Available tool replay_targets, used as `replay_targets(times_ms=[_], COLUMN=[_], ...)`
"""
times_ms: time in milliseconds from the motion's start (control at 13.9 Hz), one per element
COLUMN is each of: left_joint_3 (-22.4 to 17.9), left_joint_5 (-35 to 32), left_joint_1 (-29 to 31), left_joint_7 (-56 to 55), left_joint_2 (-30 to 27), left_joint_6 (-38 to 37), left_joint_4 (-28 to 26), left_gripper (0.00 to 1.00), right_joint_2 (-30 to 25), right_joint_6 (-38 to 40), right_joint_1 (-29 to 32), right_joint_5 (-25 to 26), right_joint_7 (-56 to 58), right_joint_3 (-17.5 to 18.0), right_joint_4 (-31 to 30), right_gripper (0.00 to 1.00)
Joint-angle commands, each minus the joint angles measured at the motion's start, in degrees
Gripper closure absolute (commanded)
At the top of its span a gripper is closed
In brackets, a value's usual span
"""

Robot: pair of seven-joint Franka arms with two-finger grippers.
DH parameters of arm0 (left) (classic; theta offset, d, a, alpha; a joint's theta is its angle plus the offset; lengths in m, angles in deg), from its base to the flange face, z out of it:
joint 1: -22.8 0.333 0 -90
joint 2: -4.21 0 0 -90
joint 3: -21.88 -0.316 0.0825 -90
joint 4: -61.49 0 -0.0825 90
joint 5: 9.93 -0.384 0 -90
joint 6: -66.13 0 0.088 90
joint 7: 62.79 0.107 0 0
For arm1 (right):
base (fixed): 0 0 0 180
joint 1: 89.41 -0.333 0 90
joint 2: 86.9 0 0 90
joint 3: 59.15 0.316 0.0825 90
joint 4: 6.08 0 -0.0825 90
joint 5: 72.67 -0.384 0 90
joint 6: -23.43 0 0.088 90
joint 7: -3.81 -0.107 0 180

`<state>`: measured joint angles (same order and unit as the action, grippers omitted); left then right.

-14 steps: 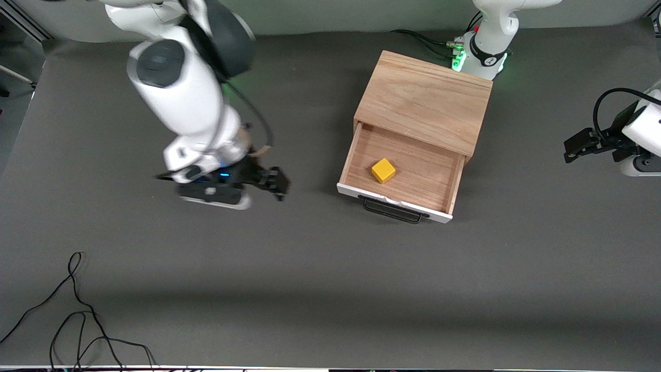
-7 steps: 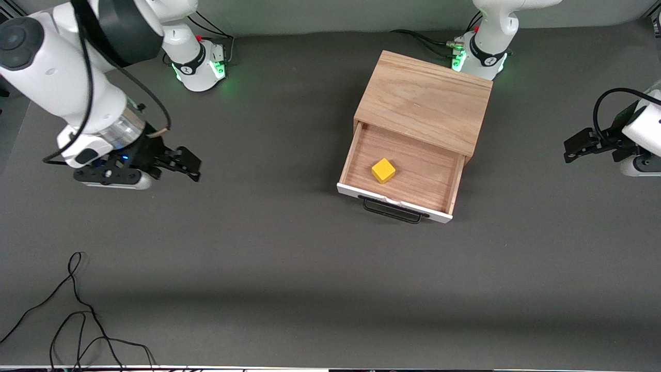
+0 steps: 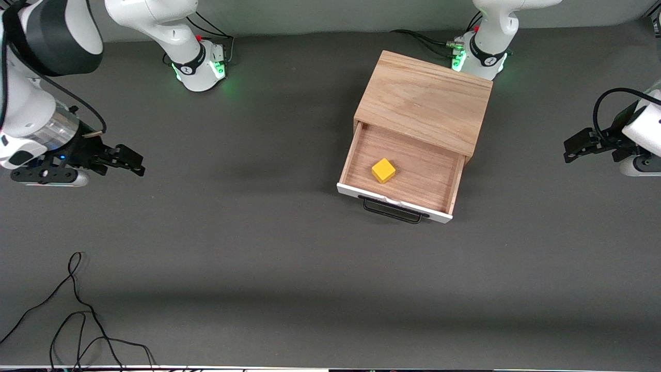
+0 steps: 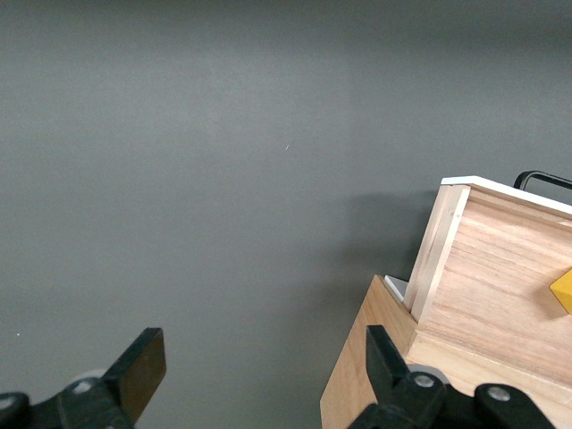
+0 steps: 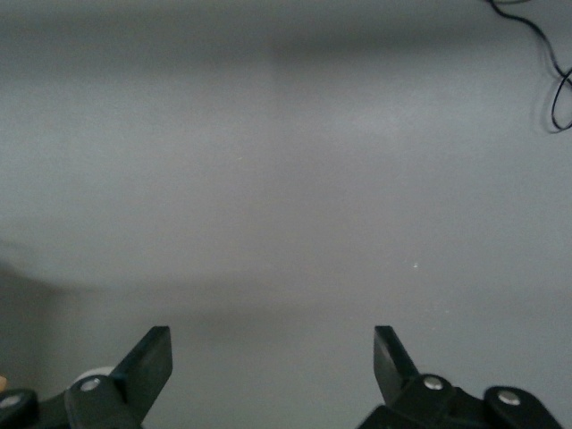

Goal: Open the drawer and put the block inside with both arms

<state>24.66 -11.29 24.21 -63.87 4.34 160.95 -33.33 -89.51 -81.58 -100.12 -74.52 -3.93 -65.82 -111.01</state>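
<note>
The drawer (image 3: 400,170) of the light oak cabinet (image 3: 424,101) stands pulled out, its white front panel and black wire handle (image 3: 392,212) facing the front camera. The yellow block (image 3: 383,170) lies inside the drawer on its wooden floor. My right gripper (image 3: 135,164) is open and empty over bare table at the right arm's end, well away from the cabinet. My left gripper (image 3: 568,150) is open and empty at the left arm's end. The left wrist view shows the drawer's corner (image 4: 451,259) and a sliver of the block (image 4: 563,293).
A loose black cable (image 3: 72,315) lies on the grey mat near the front camera at the right arm's end; it also shows in the right wrist view (image 5: 552,63). The two arm bases (image 3: 199,64) (image 3: 480,57) stand along the table's back edge.
My right arm has swung away from the drawer toward its own end of the table, gripper open and empty. The left arm, the drawer and the block have not moved.
</note>
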Motion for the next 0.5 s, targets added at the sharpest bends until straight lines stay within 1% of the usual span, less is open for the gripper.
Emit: replay_targets(times_ms=[0, 72, 143, 430], left_joint_3=[-0.4, -0.4, -0.4, -0.4], left_joint_5=[0.39, 0.48, 0.48, 0.48], left_joint_1=[-0.35, -0.35, -0.35, -0.35], left_joint_7=[0.82, 0.82, 0.82, 0.73], left_joint_2=[-0.31, -0.31, -0.31, -0.31], left_joint_6=[-1.04, -1.04, -1.04, -1.04], left_joint_4=[0.34, 0.34, 0.34, 0.34], left_gripper=[0.0, 0.0, 0.0, 0.0], right_joint_2=[3.12, 4.09, 4.02, 4.28], right_joint_6=[7.15, 9.44, 10.59, 10.69], right_joint_1=[0.77, 1.03, 1.9, 2.18], right_joint_5=[-0.96, -0.96, -1.05, -0.7], right_joint_7=[2.11, 2.55, 3.77, 5.45], right_joint_3=[0.07, -0.1, -0.11, -0.11], right_joint_4=[8.39, 10.51, 10.88, 11.06], right_gripper=[0.0, 0.0, 0.0, 0.0])
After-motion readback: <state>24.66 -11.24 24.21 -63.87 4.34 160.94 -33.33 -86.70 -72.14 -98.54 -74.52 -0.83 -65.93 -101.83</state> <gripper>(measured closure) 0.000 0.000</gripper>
